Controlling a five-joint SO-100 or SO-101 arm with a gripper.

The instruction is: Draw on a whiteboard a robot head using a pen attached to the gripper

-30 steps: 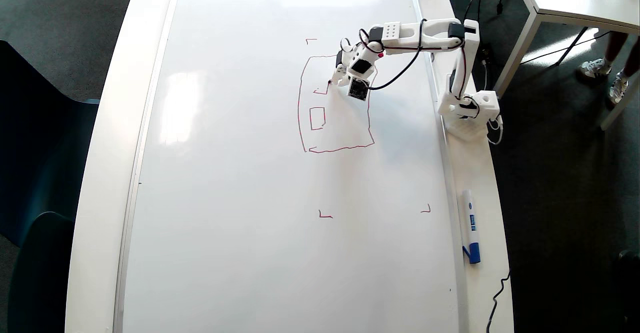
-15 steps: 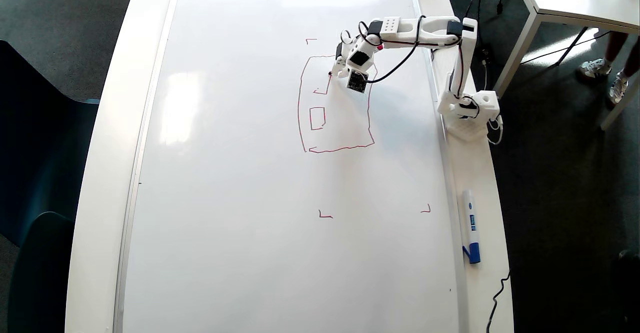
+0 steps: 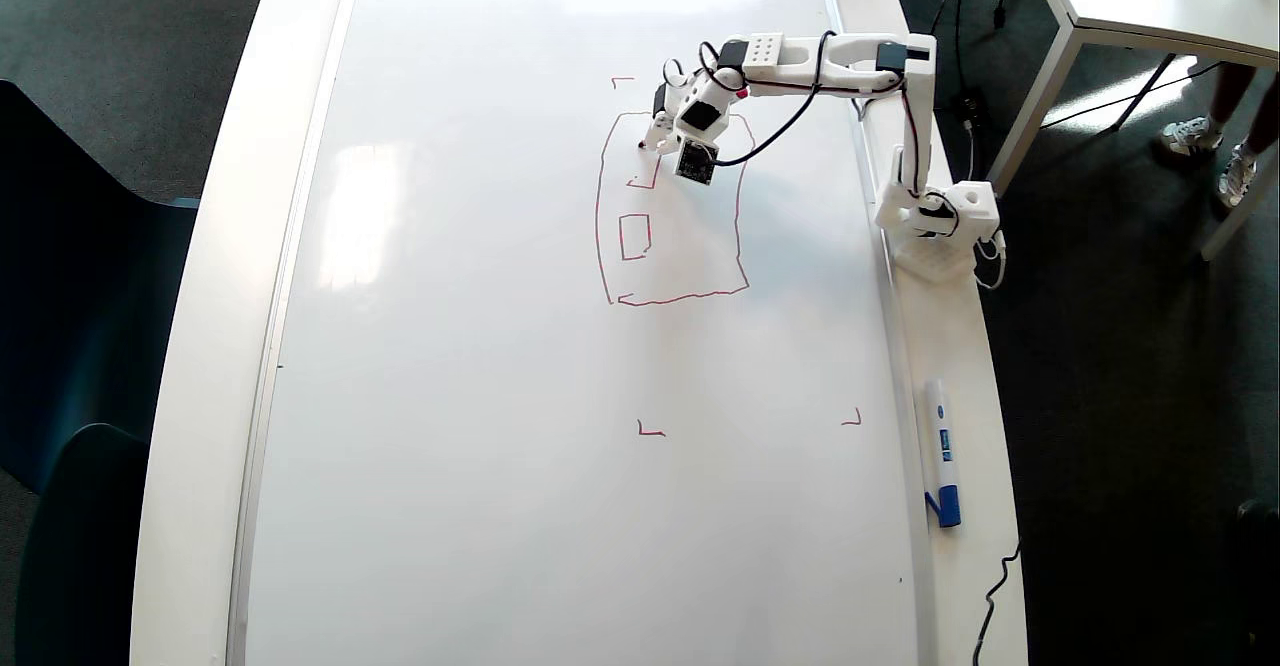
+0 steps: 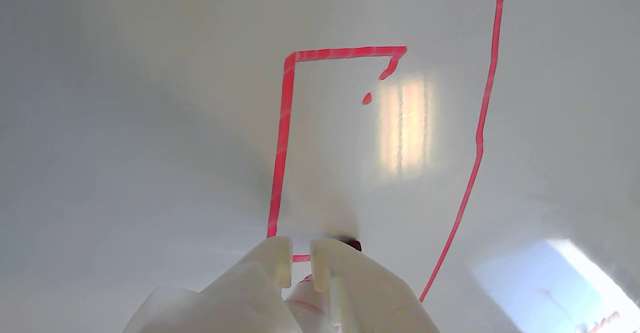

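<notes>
blue-capped marker [image 3: 941,454] | white side table [image 3: 1150,6] | sneakers [image 3: 1187,133] | dark chairs [image 3: 70,296]

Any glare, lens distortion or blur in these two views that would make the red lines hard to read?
Overhead view: fisheye bowing of the whiteboard edges, a soft window glare patch at left, and the thin red robot head outline legible but faint. Wrist view: warm window reflection at the right side of the small rectangle, a brighter patch at bottom right, the tool blurred up close, lines sharp.
</notes>
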